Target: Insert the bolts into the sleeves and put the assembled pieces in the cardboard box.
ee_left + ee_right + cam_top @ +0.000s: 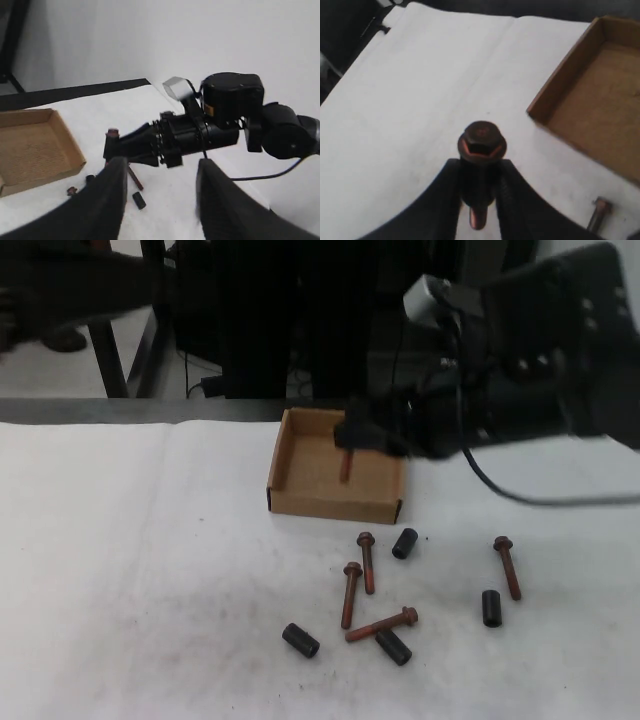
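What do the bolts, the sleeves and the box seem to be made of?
Bolts: probably metal with a reddish, copper-like coating; the gripped bolt shows a hex flanged head. Sleeves: black and matte, perhaps rubber, plastic or blackened metal; the look leaves it open. Box: brown cardboard, plain unprinted walls.
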You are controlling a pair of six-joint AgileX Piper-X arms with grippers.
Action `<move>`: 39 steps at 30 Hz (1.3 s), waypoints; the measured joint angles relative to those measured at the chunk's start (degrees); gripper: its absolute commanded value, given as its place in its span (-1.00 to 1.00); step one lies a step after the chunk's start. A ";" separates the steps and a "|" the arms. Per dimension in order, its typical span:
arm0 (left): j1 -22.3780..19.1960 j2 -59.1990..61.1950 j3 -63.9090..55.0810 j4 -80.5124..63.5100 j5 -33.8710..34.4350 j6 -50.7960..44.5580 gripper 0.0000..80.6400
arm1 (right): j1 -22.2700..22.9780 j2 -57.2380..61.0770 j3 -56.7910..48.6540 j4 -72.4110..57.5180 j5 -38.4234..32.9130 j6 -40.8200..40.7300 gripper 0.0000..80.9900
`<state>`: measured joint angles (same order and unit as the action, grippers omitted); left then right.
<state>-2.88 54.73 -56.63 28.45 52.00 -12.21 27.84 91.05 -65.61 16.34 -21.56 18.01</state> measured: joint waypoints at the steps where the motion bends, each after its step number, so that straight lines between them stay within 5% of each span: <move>1: 1.13 -1.32 0.00 1.03 0.00 0.27 0.03 | -0.66 2.41 -2.39 0.00 -0.05 0.05 -0.99; 13: 4.86 -3.90 0.00 6.20 0.00 0.62 0.03 | -5.09 35.93 -36.69 11.20 2.24 0.02 -0.99; 19: 4.86 -3.90 0.00 6.60 0.00 0.62 0.03 | -6.14 42.61 -44.69 20.27 5.91 0.02 -1.00; 22: 4.86 -3.90 0.00 6.69 0.00 0.62 0.03 | -6.12 42.87 -45.37 23.19 6.55 -0.88 -0.78; 27: 4.86 -3.90 0.00 6.65 0.00 0.62 0.03 | -6.18 42.87 -46.70 24.38 6.65 -1.39 0.01; 39: 4.86 -3.90 0.00 6.65 0.00 0.62 0.03 | -6.01 42.29 -53.76 39.68 4.40 -5.92 -0.05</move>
<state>1.98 50.83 -56.63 35.10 52.00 -11.59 21.82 133.34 -119.37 56.02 -17.17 12.09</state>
